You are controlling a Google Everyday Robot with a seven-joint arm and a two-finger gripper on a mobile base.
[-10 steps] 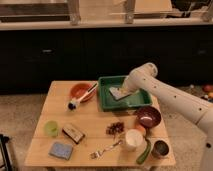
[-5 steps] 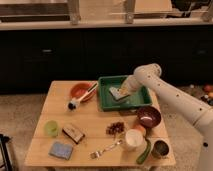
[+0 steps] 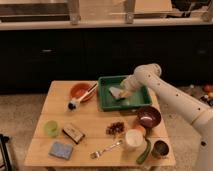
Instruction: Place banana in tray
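My gripper [image 3: 123, 93] sits low inside the green tray [image 3: 106, 101] at the table's [image 3: 100, 122] back edge; can't tell its state. Banana isn't identifiable, only a pale object [image 3: 116, 92] in the tray beside my gripper. Maroon bowl [image 3: 149, 116] sits just in front of the tray.

The tray [image 3: 107, 98] sits at the worktop's rear edge, right of centre, with the gripper [image 3: 121, 93] inside it. A bowl [image 3: 80, 90] lies to its left. A bowl [image 3: 149, 116] stands before the tray near the right edge; a cup [image 3: 51, 128] stands near the left edge.
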